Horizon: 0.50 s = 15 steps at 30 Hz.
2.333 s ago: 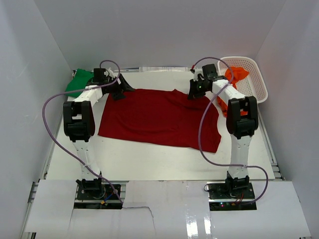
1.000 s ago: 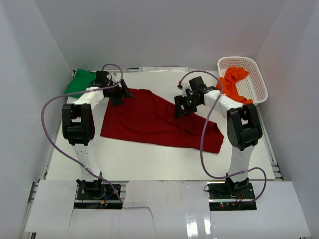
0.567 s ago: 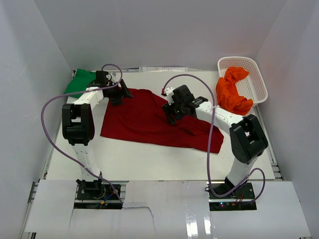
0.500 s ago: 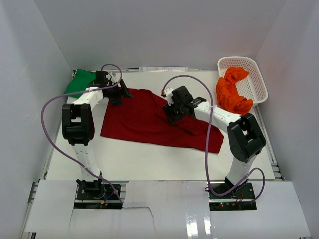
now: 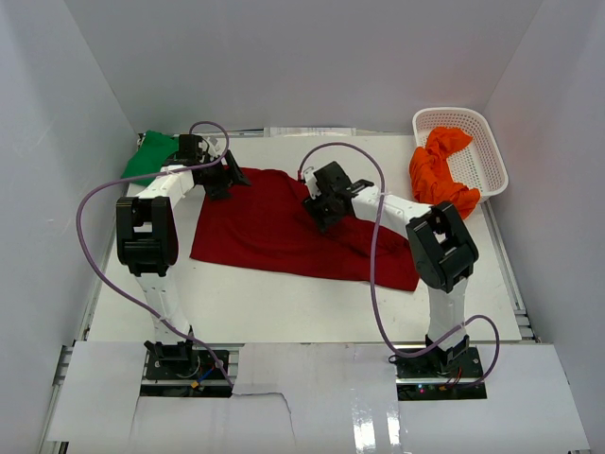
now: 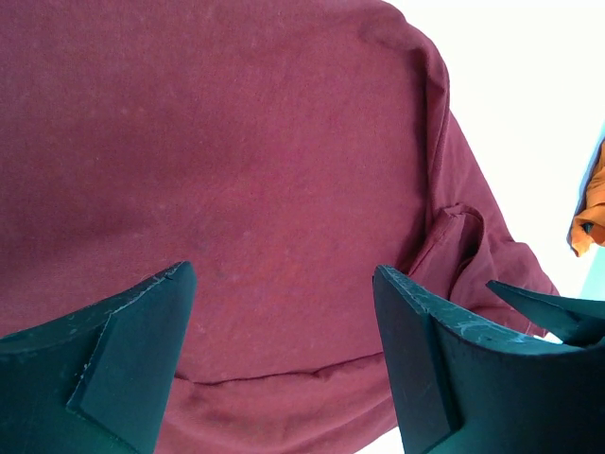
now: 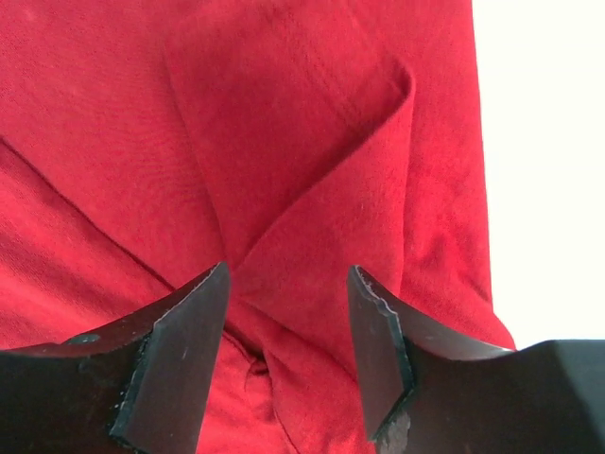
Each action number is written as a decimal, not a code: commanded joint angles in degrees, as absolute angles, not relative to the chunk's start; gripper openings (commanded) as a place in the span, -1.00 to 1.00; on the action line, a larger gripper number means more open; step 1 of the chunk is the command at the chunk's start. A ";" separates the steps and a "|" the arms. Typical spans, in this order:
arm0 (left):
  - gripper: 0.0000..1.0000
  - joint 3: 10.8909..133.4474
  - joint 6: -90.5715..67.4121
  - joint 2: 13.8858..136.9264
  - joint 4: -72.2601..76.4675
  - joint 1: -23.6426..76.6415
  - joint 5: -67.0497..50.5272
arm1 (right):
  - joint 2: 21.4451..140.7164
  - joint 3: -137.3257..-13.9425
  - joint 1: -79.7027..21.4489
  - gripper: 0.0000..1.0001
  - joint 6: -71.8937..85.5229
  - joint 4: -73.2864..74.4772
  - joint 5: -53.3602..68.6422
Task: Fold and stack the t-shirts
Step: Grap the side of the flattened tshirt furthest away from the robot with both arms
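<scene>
The dark red t-shirt (image 5: 265,227) lies spread on the white table (image 5: 284,293), its far right part folded inward. My left gripper (image 5: 230,175) hovers open over the shirt's far left corner; in the left wrist view its fingers (image 6: 282,279) straddle flat cloth (image 6: 236,142) and a hem. My right gripper (image 5: 319,210) is low over the shirt's far middle. In the right wrist view its jaws (image 7: 288,274) stand apart around a raised fold (image 7: 331,218) of red cloth. The bright green t-shirt (image 5: 151,156) lies at the far left. The orange t-shirt (image 5: 437,175) hangs out of the basket.
A white lattice basket (image 5: 493,156) stands at the far right corner by the right wall. White walls close in the table on three sides. Purple cables loop above both arms. Bare table shows along the near side.
My right arm swung left from the shirt's far right corner to its far middle, and that corner now lies folded inward. Its jaws have widened. The left arm has barely moved.
</scene>
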<state>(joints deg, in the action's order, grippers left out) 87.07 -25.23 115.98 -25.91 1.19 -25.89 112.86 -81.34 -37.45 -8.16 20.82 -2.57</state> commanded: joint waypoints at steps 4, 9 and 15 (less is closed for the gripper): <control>0.73 87.45 -24.52 115.84 -25.84 0.44 -26.37 | 115.57 -85.51 -37.97 0.11 -8.79 22.23 -1.67; 0.73 87.45 -24.79 116.19 -26.01 0.09 -26.72 | 114.79 -84.12 -38.23 0.11 -8.26 23.29 -0.79; 0.73 87.28 -24.87 116.37 -26.02 0.09 -26.98 | 114.79 -82.71 -38.23 -0.43 -7.65 23.29 -1.67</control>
